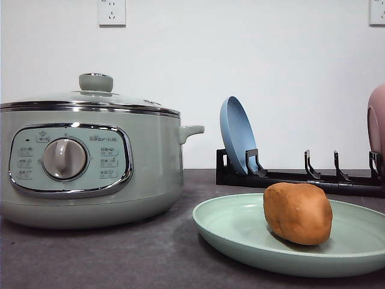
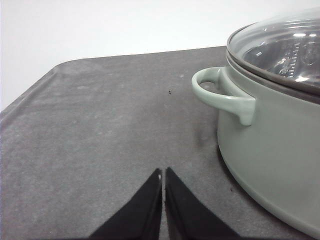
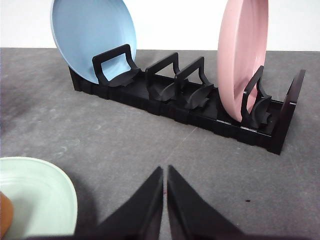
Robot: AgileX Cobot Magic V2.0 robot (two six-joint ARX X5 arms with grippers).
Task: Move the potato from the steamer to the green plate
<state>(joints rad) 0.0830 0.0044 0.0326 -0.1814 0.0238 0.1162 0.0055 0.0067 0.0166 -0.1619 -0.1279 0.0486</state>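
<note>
Nearest the front camera, the green plate (image 1: 240, 232) lies flat on the dark surface (image 1: 120, 253) with the potato (image 1: 298, 212) resting on it. To its left stands the steamer (image 1: 90, 168), its glass lid (image 1: 90, 96) on. Behind, a black rack (image 1: 301, 176) holds the blue plate (image 1: 237, 135) and pink plate (image 3: 242, 55) upright. Both the left hand (image 2: 163, 176) and right hand (image 3: 165, 173) are clenched, holding nothing.
</note>
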